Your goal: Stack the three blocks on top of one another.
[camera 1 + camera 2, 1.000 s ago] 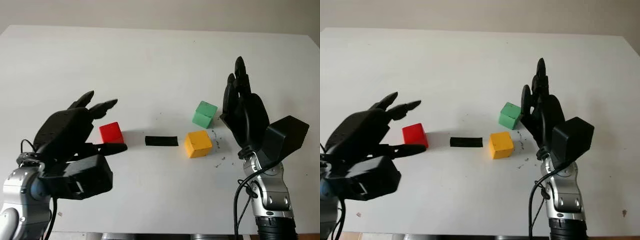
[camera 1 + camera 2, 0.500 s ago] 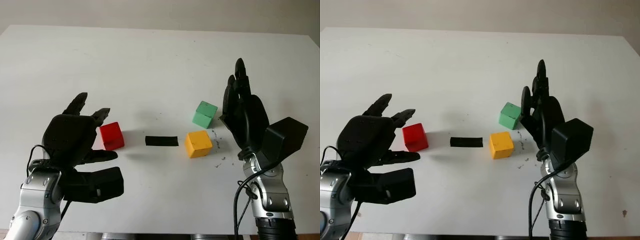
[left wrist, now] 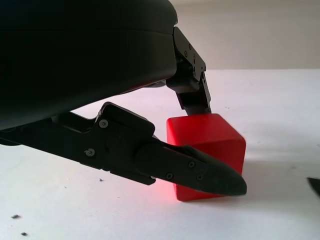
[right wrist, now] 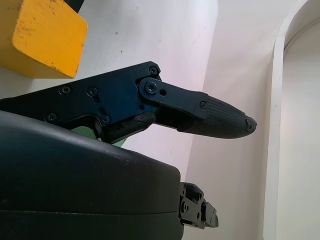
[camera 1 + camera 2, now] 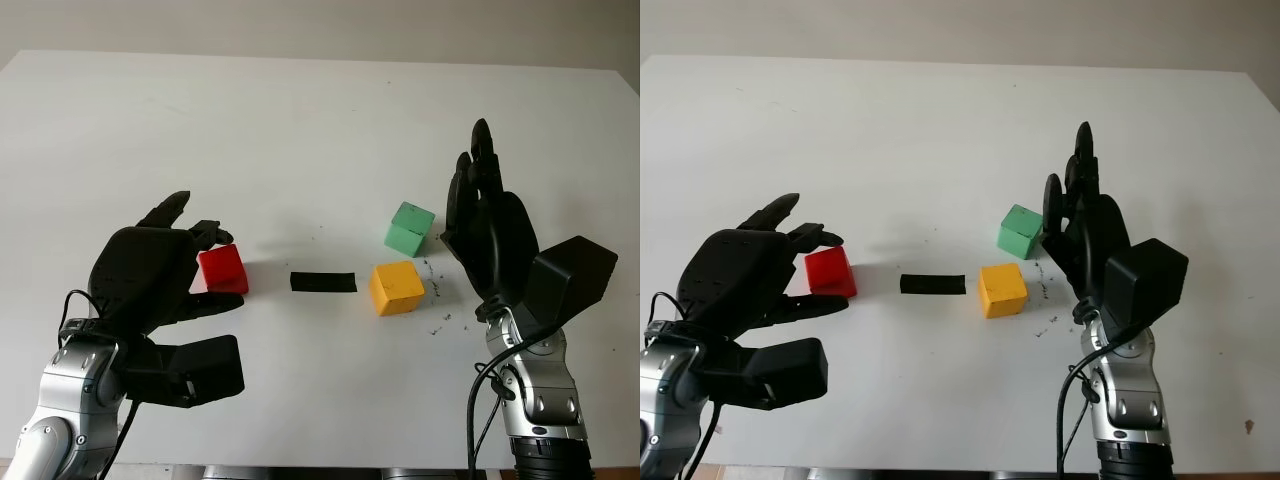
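Observation:
A red block (image 5: 226, 268) sits on the white table at the left. My left hand (image 5: 214, 268) is open around it, with its fingers (image 5: 205, 232) at the block's far side and its thumb (image 3: 200, 172) just off the near side. The same red block (image 3: 210, 145) stands on the table between them. To the right, a green block (image 5: 409, 228) stands just behind a yellow block (image 5: 396, 287), each apart from the other. My right hand (image 5: 475, 170) is open and upright immediately right of those two, touching neither. The yellow block (image 4: 42, 37) lies beside its palm.
A flat black strip (image 5: 322, 282) lies on the table (image 5: 300, 130) between the red and yellow blocks. Small dark specks mark the surface near the yellow block. The table's near edge runs just behind both forearms.
My left hand has dropped and pulled in around the red block, its fingers now at the far side and thumb at the near side. The right hand and other blocks have stayed put.

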Robot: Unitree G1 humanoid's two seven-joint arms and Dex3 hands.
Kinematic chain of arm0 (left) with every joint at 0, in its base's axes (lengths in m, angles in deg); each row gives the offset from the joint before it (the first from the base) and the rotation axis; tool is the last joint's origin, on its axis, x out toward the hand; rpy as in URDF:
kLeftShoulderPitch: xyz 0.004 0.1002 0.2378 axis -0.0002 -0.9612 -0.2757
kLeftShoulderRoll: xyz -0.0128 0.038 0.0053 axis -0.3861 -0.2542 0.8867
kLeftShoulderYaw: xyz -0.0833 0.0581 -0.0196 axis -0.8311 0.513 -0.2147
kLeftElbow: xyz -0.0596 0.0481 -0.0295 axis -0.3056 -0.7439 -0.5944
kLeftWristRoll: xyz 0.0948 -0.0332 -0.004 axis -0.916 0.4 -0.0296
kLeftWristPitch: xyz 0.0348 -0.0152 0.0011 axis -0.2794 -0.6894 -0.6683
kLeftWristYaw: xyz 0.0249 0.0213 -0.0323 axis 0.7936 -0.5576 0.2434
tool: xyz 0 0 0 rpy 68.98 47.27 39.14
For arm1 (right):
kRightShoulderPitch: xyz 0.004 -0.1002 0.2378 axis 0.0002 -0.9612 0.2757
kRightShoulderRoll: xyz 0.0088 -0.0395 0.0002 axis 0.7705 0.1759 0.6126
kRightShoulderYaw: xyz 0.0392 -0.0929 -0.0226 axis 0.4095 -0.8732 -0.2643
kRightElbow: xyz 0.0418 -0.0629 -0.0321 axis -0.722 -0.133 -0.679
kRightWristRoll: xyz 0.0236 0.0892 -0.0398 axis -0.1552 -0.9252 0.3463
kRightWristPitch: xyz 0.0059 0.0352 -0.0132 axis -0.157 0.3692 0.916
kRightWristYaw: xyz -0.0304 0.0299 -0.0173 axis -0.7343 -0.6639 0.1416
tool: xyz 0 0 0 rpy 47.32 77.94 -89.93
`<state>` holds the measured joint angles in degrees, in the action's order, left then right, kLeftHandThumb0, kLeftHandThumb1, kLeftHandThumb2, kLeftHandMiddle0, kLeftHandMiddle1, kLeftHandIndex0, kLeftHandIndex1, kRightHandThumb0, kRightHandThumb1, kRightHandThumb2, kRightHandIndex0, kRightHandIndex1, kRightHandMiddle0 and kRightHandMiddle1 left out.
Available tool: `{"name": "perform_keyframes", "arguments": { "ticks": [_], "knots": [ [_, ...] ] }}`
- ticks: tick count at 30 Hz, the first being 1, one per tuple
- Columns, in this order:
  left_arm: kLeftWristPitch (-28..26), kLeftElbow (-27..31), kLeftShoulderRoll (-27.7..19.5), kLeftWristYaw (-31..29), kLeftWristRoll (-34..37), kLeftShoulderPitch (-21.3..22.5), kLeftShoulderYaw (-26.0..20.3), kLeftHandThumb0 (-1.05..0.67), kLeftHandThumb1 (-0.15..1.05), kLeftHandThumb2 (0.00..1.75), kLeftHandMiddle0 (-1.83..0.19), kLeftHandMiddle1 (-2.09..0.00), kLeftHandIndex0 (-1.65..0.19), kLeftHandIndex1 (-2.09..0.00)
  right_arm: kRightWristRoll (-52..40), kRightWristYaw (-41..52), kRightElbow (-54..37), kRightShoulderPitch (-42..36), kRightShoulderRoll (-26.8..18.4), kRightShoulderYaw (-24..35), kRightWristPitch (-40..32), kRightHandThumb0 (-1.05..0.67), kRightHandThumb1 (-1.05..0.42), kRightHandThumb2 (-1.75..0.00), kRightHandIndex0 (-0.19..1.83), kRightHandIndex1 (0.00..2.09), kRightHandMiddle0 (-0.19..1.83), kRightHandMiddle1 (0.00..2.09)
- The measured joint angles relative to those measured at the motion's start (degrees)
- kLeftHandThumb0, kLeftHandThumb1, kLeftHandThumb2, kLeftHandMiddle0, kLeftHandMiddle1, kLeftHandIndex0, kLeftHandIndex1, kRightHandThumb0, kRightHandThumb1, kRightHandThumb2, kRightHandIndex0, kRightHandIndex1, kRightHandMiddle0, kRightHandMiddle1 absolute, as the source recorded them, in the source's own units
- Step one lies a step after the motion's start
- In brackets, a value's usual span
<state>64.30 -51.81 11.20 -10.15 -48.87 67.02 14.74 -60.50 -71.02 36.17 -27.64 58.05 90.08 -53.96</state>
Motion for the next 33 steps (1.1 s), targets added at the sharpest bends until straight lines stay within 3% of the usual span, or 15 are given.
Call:
{"name": "perform_keyframes", "arguments": {
  "ticks": [6,10,24,33],
  "knots": [
    [5.24,-2.3,-0.11,5.36,4.85,-0.28,-1.73,-0.39,1.05,0.08,-0.37,-0.08,-0.34,-1.13,0.5,-1.01,0.0,0.0,0.0,-0.01,0.0,-0.74,-1.05,-0.66,-0.19,0.0,-0.19,0.0],
    [7.81,-3.41,-0.25,8.92,5.52,-0.38,-2.42,-0.38,1.05,0.07,-0.37,-0.06,-0.24,-1.28,0.54,-1.23,-0.01,-0.01,0.11,-0.03,0.18,-0.74,-1.05,-0.66,-0.19,0.0,-0.19,0.0],
    [8.87,-1.9,-3.45,7.1,-0.68,-0.27,-2.53,-0.37,1.04,0.05,-0.35,-0.06,-0.33,-1.15,1.25,-2.17,-0.29,-0.43,1.3,-0.31,0.35,-0.76,-1.05,-0.63,-0.19,0.0,-0.19,0.0],
    [13.11,-0.32,-3.28,3.54,8.76,4.44,-2.69,-0.42,1.05,0.09,-0.32,-0.04,-0.27,-1.26,1.6,-2.42,-0.29,-0.76,2.15,-0.49,0.88,-0.75,-1.05,-0.64,-0.19,0.0,-0.19,0.0]
  ]
}}
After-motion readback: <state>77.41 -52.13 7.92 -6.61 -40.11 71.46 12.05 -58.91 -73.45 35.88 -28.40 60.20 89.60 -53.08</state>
